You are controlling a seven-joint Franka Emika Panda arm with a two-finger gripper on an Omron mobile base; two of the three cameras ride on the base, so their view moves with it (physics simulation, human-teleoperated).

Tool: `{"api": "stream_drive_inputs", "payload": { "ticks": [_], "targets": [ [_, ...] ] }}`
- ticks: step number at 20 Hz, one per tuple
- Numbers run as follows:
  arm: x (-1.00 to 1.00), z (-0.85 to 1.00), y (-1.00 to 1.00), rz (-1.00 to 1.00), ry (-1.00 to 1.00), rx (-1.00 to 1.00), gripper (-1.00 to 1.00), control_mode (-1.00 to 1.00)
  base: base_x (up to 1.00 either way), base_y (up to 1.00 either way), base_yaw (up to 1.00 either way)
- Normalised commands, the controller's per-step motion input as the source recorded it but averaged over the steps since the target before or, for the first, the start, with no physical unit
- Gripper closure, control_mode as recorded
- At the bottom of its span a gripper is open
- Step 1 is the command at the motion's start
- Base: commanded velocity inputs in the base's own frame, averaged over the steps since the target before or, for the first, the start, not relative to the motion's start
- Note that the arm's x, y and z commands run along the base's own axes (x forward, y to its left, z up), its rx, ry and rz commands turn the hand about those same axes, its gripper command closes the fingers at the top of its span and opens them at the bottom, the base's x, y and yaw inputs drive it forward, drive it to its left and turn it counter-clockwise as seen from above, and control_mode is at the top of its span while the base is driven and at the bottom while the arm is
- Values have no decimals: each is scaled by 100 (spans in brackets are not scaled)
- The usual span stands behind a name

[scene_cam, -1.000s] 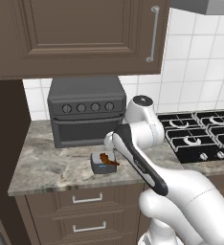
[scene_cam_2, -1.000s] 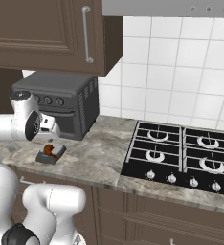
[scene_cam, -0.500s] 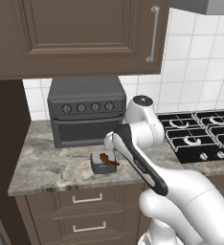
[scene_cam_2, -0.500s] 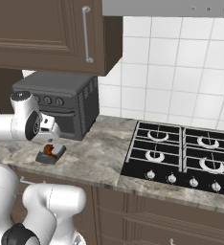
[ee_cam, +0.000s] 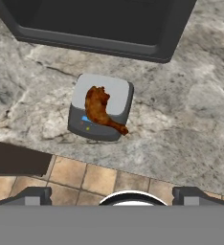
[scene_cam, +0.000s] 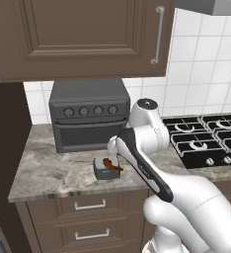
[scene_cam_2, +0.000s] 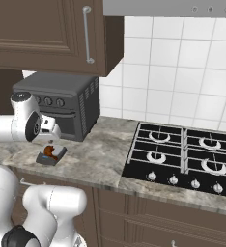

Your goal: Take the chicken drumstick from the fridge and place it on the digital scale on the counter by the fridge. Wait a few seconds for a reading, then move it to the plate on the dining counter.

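Observation:
The reddish-brown chicken drumstick lies on top of the small grey digital scale. The scale stands near the front edge of the marbled counter, just in front of the toaster oven. My gripper hovers a little above the scale and points down at it. It is open, its fingertips stand wide apart, and nothing is between them. It touches neither drumstick nor scale.
A large dark grey toaster oven stands right behind the scale. A black gas hob lies to the right. Brown wall cabinets hang overhead. Drawers sit below the counter edge, and tiled floor shows beyond it.

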Motion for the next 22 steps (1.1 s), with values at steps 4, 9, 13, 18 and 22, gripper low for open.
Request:
{"api": "stream_drive_inputs", "payload": {
  "ticks": [4, 9, 13, 18, 22],
  "targets": [
    [0, -7, 0, 0, 0, 0, -100, -100, 0, 0, 0],
    [0, -24, 7, 0, 1, 0, -100, -100, 0, 0, 0],
    [3, -33, 10, 0, 2, 0, -100, -100, 0, 0, 0],
    [21, -45, 10, 0, 4, 0, -100, -100, 0, 0, 0],
    [46, -43, 11, 0, 1, 0, -100, -100, 0, 0, 0]
  ]
}}
